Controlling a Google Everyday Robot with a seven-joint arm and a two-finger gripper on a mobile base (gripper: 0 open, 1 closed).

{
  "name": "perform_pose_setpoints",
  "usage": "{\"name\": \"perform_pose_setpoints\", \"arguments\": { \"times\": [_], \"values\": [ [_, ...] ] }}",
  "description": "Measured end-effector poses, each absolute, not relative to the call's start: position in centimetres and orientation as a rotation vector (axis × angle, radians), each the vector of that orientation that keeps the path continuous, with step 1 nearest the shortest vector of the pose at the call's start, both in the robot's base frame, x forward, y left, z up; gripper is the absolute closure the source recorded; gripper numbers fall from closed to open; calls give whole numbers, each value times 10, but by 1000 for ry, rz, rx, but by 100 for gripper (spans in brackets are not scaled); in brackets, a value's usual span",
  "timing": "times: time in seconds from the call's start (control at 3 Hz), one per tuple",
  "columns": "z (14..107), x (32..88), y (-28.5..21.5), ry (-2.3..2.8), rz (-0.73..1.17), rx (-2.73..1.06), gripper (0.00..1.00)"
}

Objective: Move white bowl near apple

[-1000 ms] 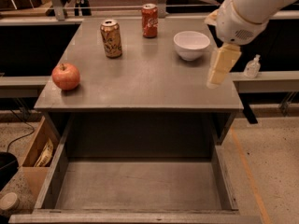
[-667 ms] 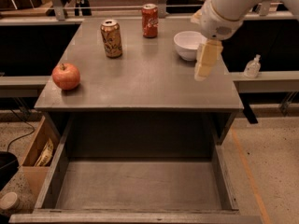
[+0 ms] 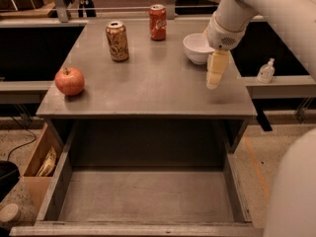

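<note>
The gripper (image 3: pixel 216 75) hangs over the right part of the table (image 3: pixel 148 90), its pale yellowish tip pointing down and stopping just above the surface. From this angle I cannot tell whether it is spread apart or closed, and it is holding nothing that can be seen.

The white bowl (image 3: pixel 196 47) sits just behind the gripper and a little to its left in the view, partly covered by the wrist. It stands upright on its base with the mouth facing up; being round, it has no long axis to speak of.

The apple (image 3: pixel 69 81) rests well away from the gripper, near the table's front left edge, stem pointing up.

Between them, farther back, stand two upright cans: a gold can (image 3: pixel 117 41) left of the gripper, and a red can (image 3: pixel 158 21) beyond it near the back edge.

Below the gripper, under the tabletop, a drawer (image 3: pixel 145 196) is pulled out. A small clear bottle (image 3: pixel 266 71) stands on a ledge to the gripper's right.
</note>
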State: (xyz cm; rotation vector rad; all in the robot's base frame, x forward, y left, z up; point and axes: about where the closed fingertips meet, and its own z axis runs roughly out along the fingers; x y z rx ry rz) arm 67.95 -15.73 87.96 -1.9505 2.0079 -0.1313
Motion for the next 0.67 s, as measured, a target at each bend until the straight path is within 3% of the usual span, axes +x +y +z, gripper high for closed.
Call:
{"name": "perform_pose_setpoints", "arguments": {
  "times": [0.33, 0.67],
  "values": [
    [851, 696, -171, 2075, -122, -1965, 0],
    [830, 707, -182, 2127, -129, -1975, 18]
  ]
}}
